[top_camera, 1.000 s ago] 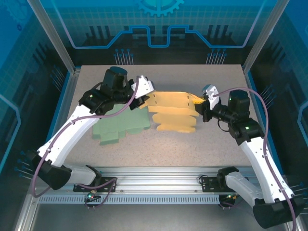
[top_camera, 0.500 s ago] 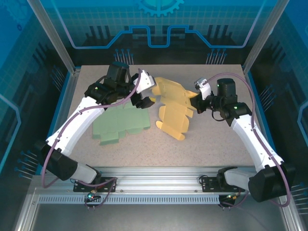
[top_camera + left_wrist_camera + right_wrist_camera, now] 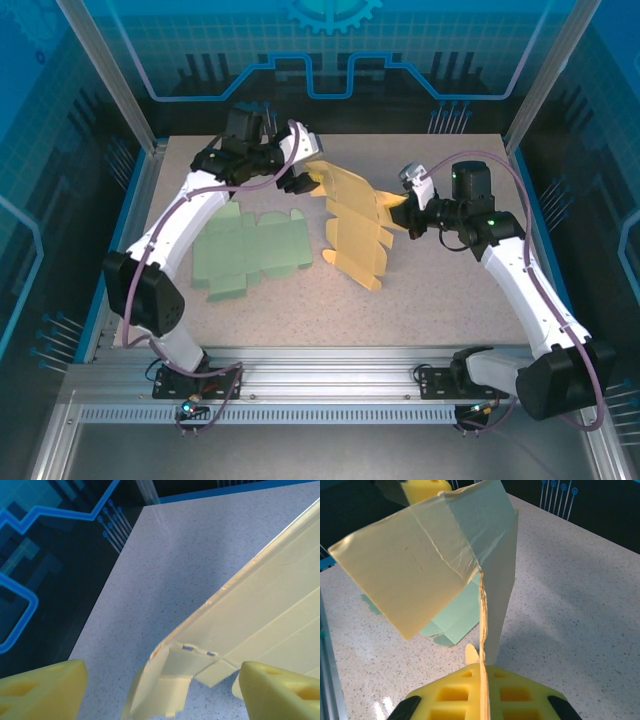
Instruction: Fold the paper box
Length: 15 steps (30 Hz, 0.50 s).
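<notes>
The yellow paper box blank (image 3: 355,228) hangs tilted above the table, partly folded along its creases. My right gripper (image 3: 407,212) is shut on its right edge; the right wrist view has that edge of the blank (image 3: 445,555) clamped between the two yellow pads (image 3: 455,695). My left gripper (image 3: 303,181) is at the blank's far left corner, open. In the left wrist view its fingers (image 3: 40,690) stand wide apart, with a bent corner flap (image 3: 170,680) of the blank between them, touching neither.
A flat green box blank (image 3: 248,252) lies on the speckled table (image 3: 450,290) left of the yellow one, under the left arm; the same green blank (image 3: 455,622) appears beneath the held sheet. Metal frame posts and blue walls surround the table.
The left arm has swung toward the far edge, its gripper now at the yellow blank's far corner. The blank has tipped more upright and narrower. The right gripper keeps its hold.
</notes>
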### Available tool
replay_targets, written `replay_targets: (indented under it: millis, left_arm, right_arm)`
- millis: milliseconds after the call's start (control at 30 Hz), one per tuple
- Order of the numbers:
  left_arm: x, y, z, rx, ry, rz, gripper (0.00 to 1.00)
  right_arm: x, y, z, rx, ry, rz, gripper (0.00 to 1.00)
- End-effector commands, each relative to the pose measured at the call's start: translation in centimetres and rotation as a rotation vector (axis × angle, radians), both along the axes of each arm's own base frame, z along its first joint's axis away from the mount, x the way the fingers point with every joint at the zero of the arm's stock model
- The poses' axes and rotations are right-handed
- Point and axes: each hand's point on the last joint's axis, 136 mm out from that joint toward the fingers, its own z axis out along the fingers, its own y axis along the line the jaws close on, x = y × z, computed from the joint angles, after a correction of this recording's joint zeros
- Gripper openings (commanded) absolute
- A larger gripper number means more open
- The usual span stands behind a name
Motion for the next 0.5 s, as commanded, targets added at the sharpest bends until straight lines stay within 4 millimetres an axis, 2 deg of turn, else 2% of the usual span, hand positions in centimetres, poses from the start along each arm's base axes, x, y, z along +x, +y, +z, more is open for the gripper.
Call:
replay_targets:
  millis: [0, 133, 367, 467]
  left_arm:
    - [-0.2, -0.9, 2.3, -0.035, -0.077, -0.117, 0.77]
    - [-0.8, -1.4, 1.1, -0.022, -0.055, -0.184, 0.65]
    - [-0.7, -1.5, -0.6, 0.003, -0.012, -0.203, 0.63]
    - [-0.5, -1.6, -1.1, 0.01, -0.001, -0.203, 0.48]
  right_arm:
    - [-1.0, 0.8, 2.1, 0.035, -0.04, 0.068, 0.0]
    - [-1.0, 1.0, 2.0, 0.039, -0.03, 0.079, 0.0]
    - [-0.6, 1.1, 1.8, 0.044, -0.014, 0.092, 0.0]
    - [-0.3, 1.2, 1.5, 0.048, -0.004, 0.095, 0.0]
